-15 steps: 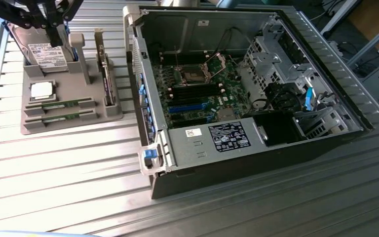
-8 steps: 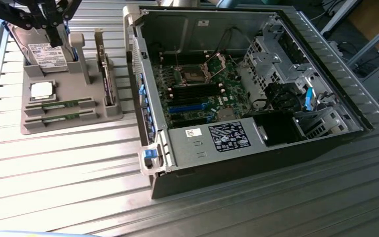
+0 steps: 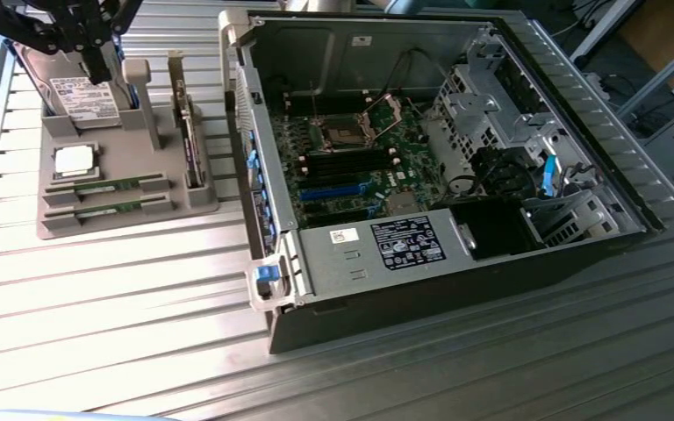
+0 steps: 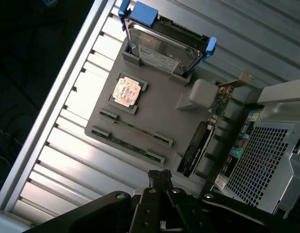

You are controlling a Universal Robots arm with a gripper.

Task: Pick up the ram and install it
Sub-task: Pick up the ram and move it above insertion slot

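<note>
Two ram sticks lie in slots at the front of a grey parts holder [image 3: 126, 219]: one ram [image 3: 109, 186] [image 4: 136, 128] and a second ram [image 3: 109, 208] [image 4: 126, 144] beside it, both thin and green. My black gripper [image 3: 103, 72] [image 4: 159, 174] hangs above the back of the holder, over the hard drive, well apart from the sticks. Its fingers are together and hold nothing. The open computer case [image 3: 431, 167] stands to the exterior view's right, with the motherboard [image 3: 361, 158] and its dark memory slots [image 3: 343, 162] exposed.
The holder also carries a hard drive [image 3: 80, 95] [image 4: 162, 48] in a blue frame, a processor chip [image 3: 74, 159] [image 4: 126, 91] and an upright card with a metal bracket [image 3: 187, 123] [image 4: 198, 145]. Everything rests on a ribbed metal table [image 3: 115, 298].
</note>
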